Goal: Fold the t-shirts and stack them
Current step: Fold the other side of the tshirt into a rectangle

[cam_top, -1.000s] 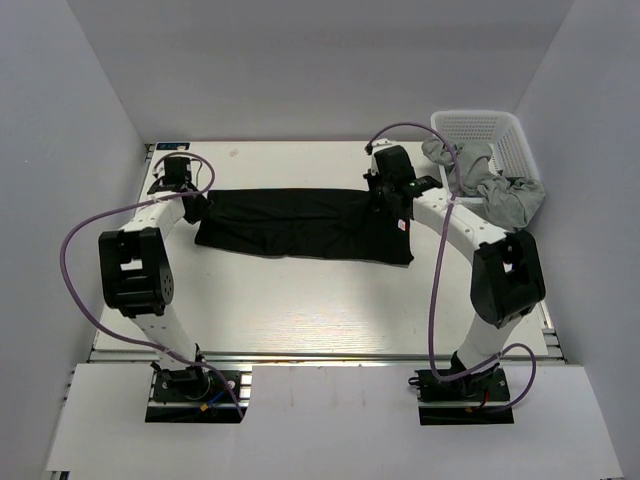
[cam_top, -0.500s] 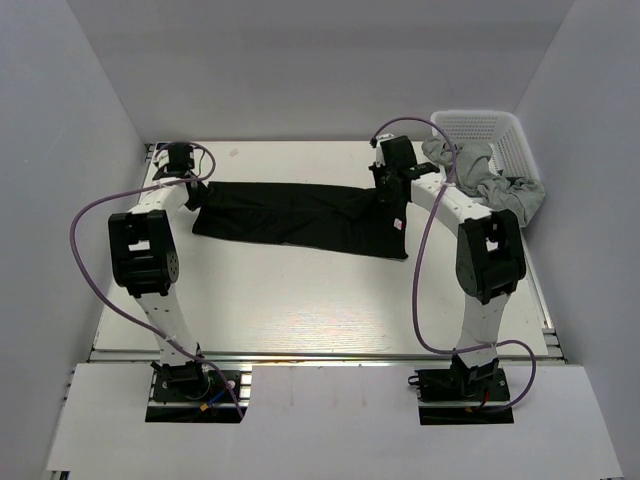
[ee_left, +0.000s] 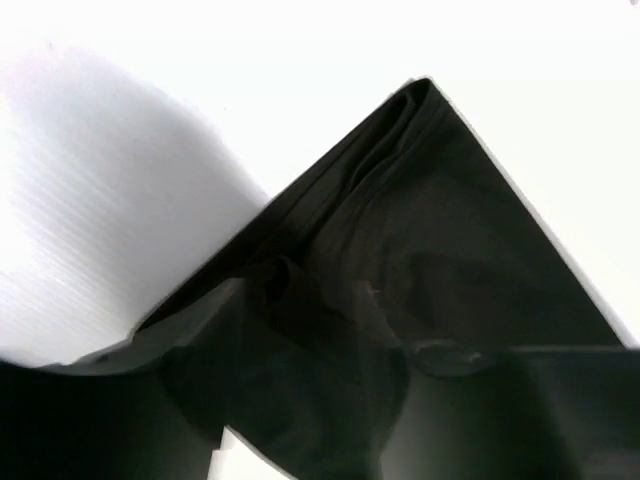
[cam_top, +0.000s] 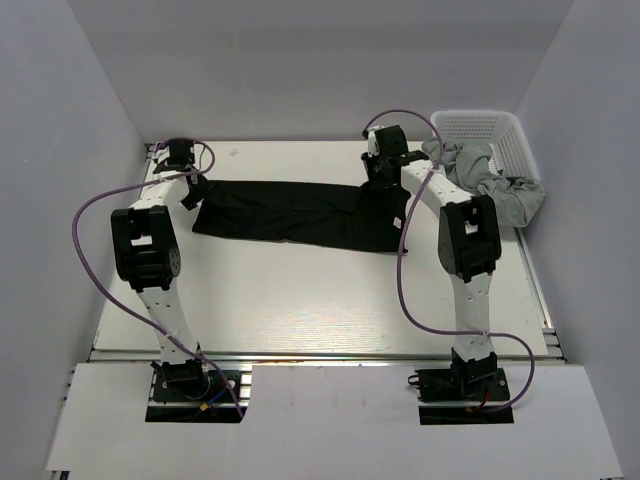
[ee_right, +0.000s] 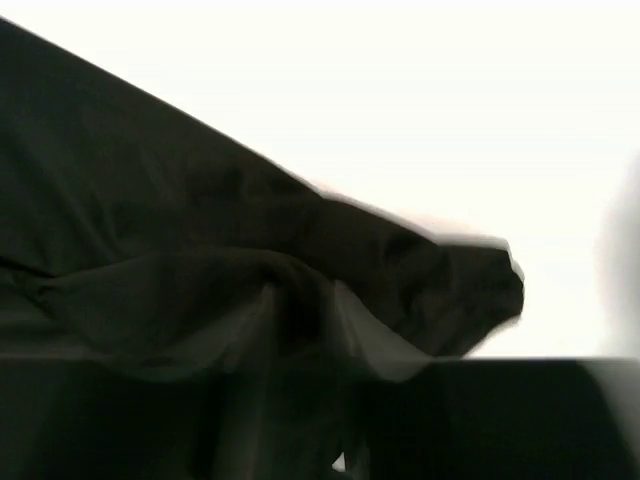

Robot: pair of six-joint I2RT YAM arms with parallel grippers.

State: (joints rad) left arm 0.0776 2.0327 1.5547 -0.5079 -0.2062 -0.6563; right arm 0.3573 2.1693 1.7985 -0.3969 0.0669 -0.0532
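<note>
The black t-shirt (cam_top: 300, 212) lies folded into a long band across the back of the table, its pale neck label (cam_top: 397, 224) near the right end. My left gripper (cam_top: 192, 190) is low over the shirt's left end. In the left wrist view its fingers stand apart, with a loose bunch of black cloth (ee_left: 450, 250) between them (ee_left: 320, 330). My right gripper (cam_top: 378, 188) is over the right end. There the fingers also stand apart around a raised fold (ee_right: 300, 310) of the black t-shirt (ee_right: 130, 200). Light grey t-shirts (cam_top: 490, 185) spill from the basket.
A white lattice basket (cam_top: 480, 122) stands at the back right corner, with grey cloth hanging over its front rim. Purple cables loop from both arms. White walls close in the table at the back and on both sides.
Both arms have reached further back and the black shirt has shifted slightly toward the back wall. Both pairs of jaws have come apart from the cloth they pinched.
</note>
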